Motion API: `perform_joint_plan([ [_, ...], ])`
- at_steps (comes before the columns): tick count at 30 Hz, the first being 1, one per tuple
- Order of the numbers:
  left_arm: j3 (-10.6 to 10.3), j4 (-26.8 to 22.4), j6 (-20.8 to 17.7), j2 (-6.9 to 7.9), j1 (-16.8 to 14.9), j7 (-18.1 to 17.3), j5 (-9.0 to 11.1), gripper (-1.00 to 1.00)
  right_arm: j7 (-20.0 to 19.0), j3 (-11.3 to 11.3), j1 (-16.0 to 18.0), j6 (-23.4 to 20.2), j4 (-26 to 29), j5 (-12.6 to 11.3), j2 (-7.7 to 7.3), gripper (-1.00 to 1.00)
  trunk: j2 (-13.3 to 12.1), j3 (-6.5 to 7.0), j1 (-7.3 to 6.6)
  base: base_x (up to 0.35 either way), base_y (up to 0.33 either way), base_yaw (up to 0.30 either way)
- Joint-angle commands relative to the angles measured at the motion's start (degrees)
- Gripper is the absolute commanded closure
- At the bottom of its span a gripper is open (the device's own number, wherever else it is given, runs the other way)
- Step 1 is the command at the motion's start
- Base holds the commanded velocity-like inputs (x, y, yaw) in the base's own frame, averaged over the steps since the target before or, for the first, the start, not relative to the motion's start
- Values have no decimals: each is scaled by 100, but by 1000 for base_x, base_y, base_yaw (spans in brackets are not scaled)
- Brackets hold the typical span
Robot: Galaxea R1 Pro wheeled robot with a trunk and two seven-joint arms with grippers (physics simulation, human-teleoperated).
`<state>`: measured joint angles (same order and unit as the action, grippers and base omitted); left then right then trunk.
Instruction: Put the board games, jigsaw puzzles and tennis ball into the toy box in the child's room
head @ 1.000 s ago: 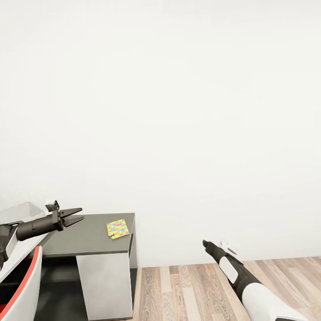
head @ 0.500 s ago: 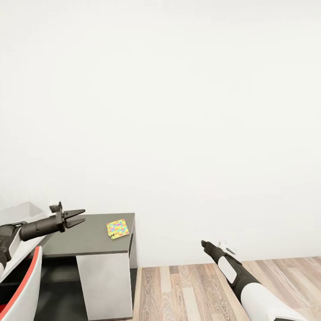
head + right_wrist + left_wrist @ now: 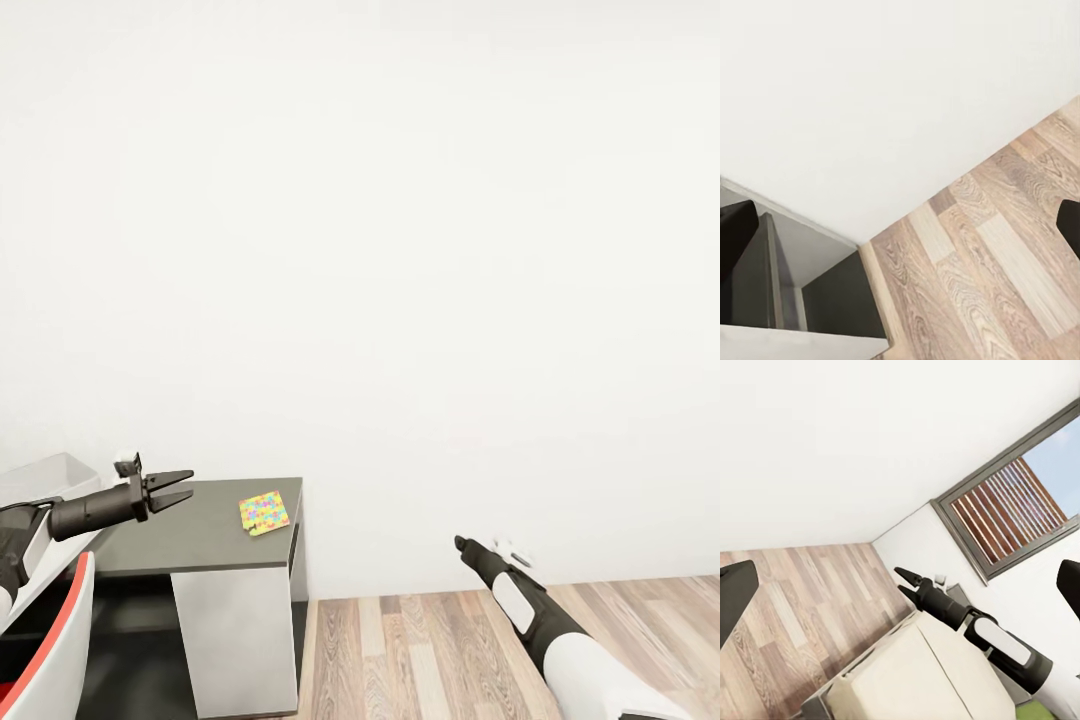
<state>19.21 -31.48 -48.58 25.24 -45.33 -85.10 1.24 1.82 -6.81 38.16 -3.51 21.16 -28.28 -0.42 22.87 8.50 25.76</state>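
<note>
Wood planks are covering the floor (image 3: 420,650) nearest to the robot, and the right pincer (image 3: 462,546) is hanging above them at the end of its black and white arm. In the right wrist view its two dark fingers (image 3: 736,231) are standing far apart at the picture's sides with nothing between them, so this pincer is wide open and empty.

A little further, the left pincer (image 3: 172,487) is hovering over the left part of the dark bench (image 3: 200,530). Its two prongs are spread in a clear V, and they are holding nothing.

Beyond it, one jigsaw puzzle (image 3: 264,512) is lying flat on the dark bench, close to the far right corner and just beside the right edge. It is almost square, so I cannot name a true long axis; its sides are turned a little against the bench edges, and one corner is pointing toward the near right.

At the far left, a corner of the pale toy box (image 3: 55,472) is showing behind the left arm, but its inside is hidden, so I cannot tell what is already in it.

In my judgement the task is not finished: this puzzle at least is waiting outside the box, and the left pincer seems best placed to reach it. The white wall (image 3: 400,250) is closing the scene behind.
</note>
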Motion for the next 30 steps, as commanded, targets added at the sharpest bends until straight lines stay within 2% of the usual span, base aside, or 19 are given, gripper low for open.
perform_joint_plan([
  [1, 4, 1, -59, 0, -2, -18, -1, -100, 16, -6, -1, -38, 22, -52, -4, -100, 5, -8, 2, 0, 0, 0],
  [30, 13, 1, -48, -1, -2, -16, -1, -100, 11, -4, -1, -69, 37, -54, -11, -100, 5, -258, 2, 0, 0, 0],
])
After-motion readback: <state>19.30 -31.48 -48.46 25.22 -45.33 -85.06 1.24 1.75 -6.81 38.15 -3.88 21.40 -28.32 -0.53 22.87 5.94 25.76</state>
